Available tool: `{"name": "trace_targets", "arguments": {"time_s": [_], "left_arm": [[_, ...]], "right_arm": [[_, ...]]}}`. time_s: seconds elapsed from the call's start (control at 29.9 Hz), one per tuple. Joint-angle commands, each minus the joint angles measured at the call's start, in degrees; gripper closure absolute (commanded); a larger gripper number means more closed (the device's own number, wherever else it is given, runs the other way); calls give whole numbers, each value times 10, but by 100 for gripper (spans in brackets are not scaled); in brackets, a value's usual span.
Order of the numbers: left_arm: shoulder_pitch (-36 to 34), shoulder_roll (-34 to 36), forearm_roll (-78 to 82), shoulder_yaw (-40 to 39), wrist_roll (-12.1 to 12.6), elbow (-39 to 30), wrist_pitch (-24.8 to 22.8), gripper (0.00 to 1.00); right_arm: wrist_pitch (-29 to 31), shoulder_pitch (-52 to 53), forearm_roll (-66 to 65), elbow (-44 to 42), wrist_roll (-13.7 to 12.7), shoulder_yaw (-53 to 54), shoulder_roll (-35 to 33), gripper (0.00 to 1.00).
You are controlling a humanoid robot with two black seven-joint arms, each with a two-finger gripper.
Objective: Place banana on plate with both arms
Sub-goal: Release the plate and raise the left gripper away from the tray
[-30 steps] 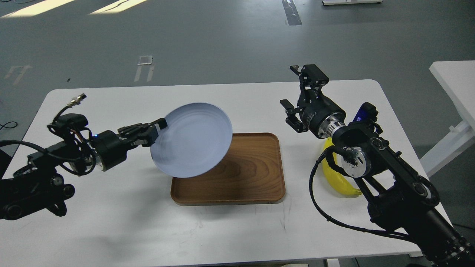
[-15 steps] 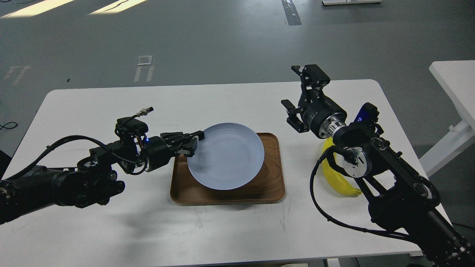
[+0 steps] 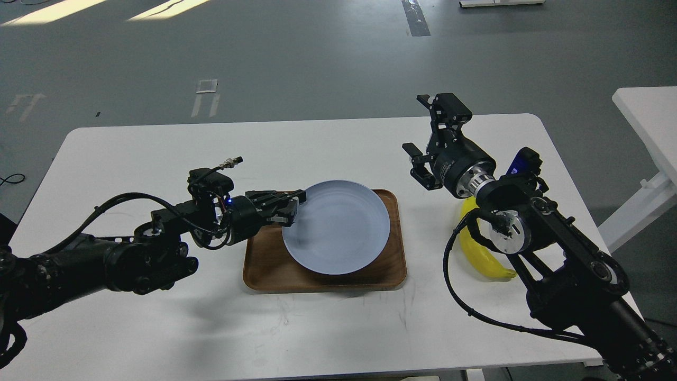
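The pale blue-grey plate [image 3: 341, 227] is held just above the brown wooden tray [image 3: 264, 272], toward its right side. My left gripper [image 3: 292, 206] is shut on the plate's left rim. My right gripper [image 3: 415, 124] is open and empty, held above the table to the right of the tray, jaws spread wide. The yellow banana [image 3: 478, 254] lies on the table at the right, under my right arm; the arm's wrist and cables hide its upper part.
The white table [image 3: 158, 328] carries the tray at its middle. A second white table [image 3: 648, 119] stands off to the right. My right arm's thick links and looping black cable [image 3: 449, 286] cover the table's right front corner.
My left arm brought the plate down from a tilted hold in the air to just above the tray and moved it right. My right arm barely moved.
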Motion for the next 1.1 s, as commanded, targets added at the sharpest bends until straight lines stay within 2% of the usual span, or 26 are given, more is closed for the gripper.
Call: {"name": "trace_targets", "arguments": {"time_s": [0.0,0.07,0.2,0.3,0.4,0.47,0.5,0.57,0.67,0.74,0.8,0.84,0.87,0.94,1.0,1.07], "left_arm": [[2,-2,0,0,0,1,-2,78],[3,-2,0,0,0,1,-2,56],[1,0,0,0,0,1,-2,40],[0,3,0,0,0,1,-2,37],[-4,7,-12,-9,0,-6,-4,19],[-8,9,-13,-11,0,-6,-3,16],[-10,10,-17,-17,0,-6,-3,9],[-15,12,-46,-46,0,-9,-4,3],[-37,20,-121,-112,0,-28,-17,2],[-62,37,-194,-161,0,-54,-73,2],[-78,56,-352,-248,0,-51,-185,2],[-79,56,-394,-264,0,-47,-206,2],[-79,59,-466,-284,10,-37,-226,2],[-79,62,-528,-295,48,-29,-232,2],[-70,71,-635,-316,111,-28,-245,2],[-47,83,-687,-336,136,-28,-278,2]], "right_arm": [[0,0,0,0,0,3,0,0],[0,0,0,-1,0,4,0,0],[0,0,0,-1,0,4,0,0],[0,0,0,-1,0,4,0,0],[0,0,0,-1,0,11,-1,0],[0,0,0,-1,0,11,0,0],[0,0,0,-1,0,12,-1,0],[0,1,1,0,-1,15,-3,0],[3,4,1,1,-3,12,-21,0],[7,9,-2,5,-3,3,-53,1],[8,22,-38,13,-4,-32,-107,1],[9,30,-60,13,-4,-47,-125,1],[11,44,-111,11,-4,-70,-162,1],[12,53,-163,11,-3,-93,-195,1],[12,55,-256,10,-1,-132,-242,0],[12,55,-301,11,-1,-157,-271,0]]}}
